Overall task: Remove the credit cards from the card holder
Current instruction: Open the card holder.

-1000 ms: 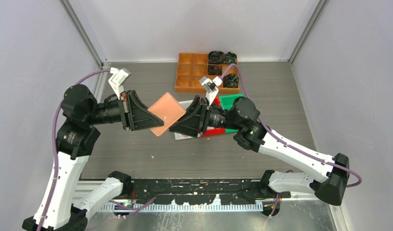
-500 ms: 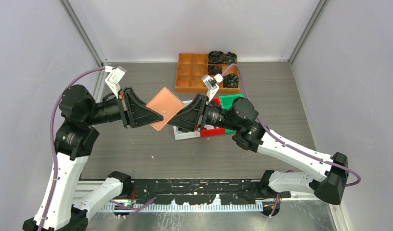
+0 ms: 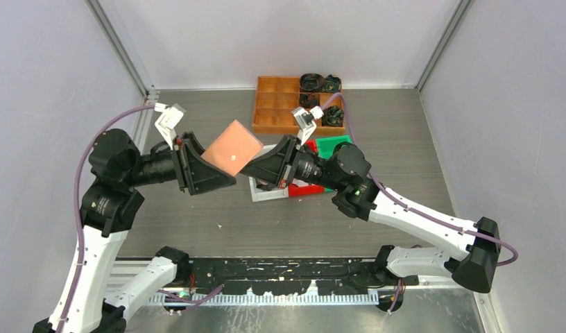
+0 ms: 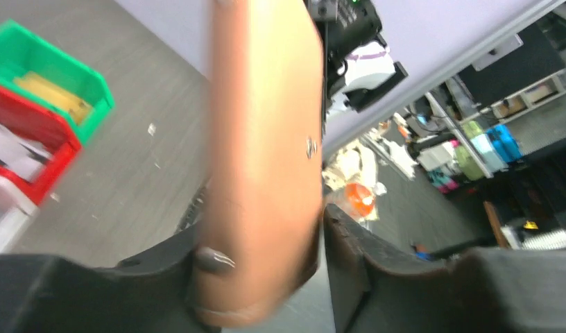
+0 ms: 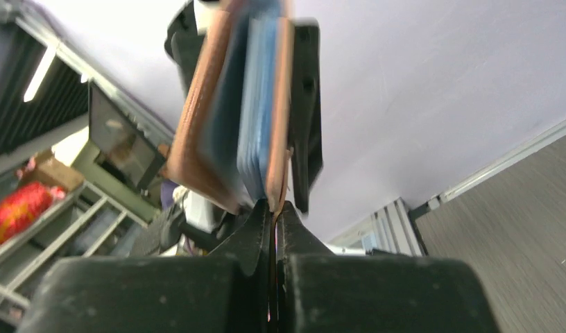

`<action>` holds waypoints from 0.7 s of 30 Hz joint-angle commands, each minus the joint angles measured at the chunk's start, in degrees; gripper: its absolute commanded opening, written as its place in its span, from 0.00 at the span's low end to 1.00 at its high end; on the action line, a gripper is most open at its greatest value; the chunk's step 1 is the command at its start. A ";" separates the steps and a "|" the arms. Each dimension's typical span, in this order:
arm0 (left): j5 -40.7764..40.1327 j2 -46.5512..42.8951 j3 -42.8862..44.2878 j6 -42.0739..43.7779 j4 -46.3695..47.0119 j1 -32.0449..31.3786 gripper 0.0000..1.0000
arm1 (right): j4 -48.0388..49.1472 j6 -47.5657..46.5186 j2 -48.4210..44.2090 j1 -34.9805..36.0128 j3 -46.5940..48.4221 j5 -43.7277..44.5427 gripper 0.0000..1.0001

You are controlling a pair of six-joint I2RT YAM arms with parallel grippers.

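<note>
Above the worktop (image 3: 197,229), the card holder (image 3: 232,147) hangs aloft between both arms. The right end effector (image 5: 273,208) has just pressed together on one cover's edge. The left end effector (image 4: 263,232) has loosened, jaws spread beside the holder. The holder can now probably be opened; the credit cards appear undrawn from the blue pockets (image 5: 256,104).

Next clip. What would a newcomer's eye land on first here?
The salmon-pink card holder, held in mid-air at the centre of the top view. The right gripper is pinched shut on its edge, while the left gripper stands open around it. An orange tray sits farther back.
</note>
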 commanded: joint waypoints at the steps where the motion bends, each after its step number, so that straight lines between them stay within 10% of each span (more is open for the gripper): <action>1: 0.26 1.44 3.74 10.59 -13.21 -1.25 0.62 | -0.95 -1.33 -1.42 -0.78 4.55 8.06 0.01; 8: -17.00 0.92 7.23 35.17 -24.41 -1.25 0.74 | -32.42 -12.59 -2.88 -0.75 14.22 14.18 0.01; 21: -18.74 -4.29 -0.83 35.90 -9.96 -1.25 0.72 | -43.28 -17.53 4.37 2.49 22.47 13.01 0.01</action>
